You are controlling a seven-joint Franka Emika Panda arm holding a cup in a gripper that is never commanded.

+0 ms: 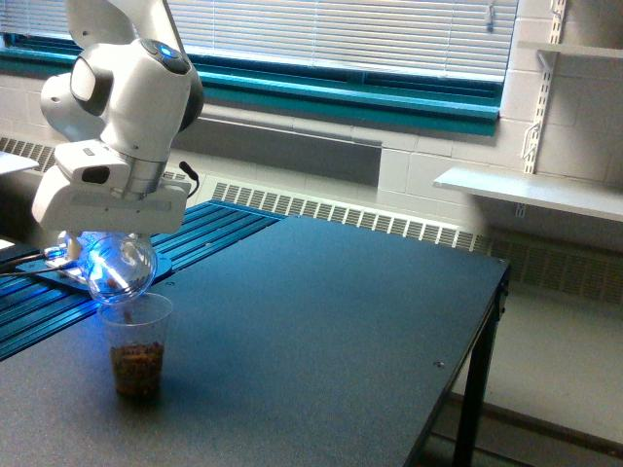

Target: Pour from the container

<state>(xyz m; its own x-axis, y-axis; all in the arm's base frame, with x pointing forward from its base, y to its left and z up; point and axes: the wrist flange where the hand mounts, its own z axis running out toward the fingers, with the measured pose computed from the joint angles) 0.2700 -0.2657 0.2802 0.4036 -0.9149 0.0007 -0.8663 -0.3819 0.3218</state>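
Observation:
The container (pixel 121 269), a small clear rounded jar, hangs tipped mouth-down right over the rim of a taller clear plastic cup (pixel 137 342) at the exterior view's lower left. My gripper (pixel 109 241) is shut on the jar, its fingers mostly hidden behind the white hand. I see almost no nuts left inside the jar. Brown nuts fill the cup's lower part. The cup stands upright on the dark table (pixel 321 331).
A blue-lit slatted surface (pixel 58 292) with a flat device on it lies behind the cup at the left. The table's right edge and leg (pixel 477 389) drop off to the floor. A radiator, a window with blinds and a wall shelf (pixel 531 190) stand behind.

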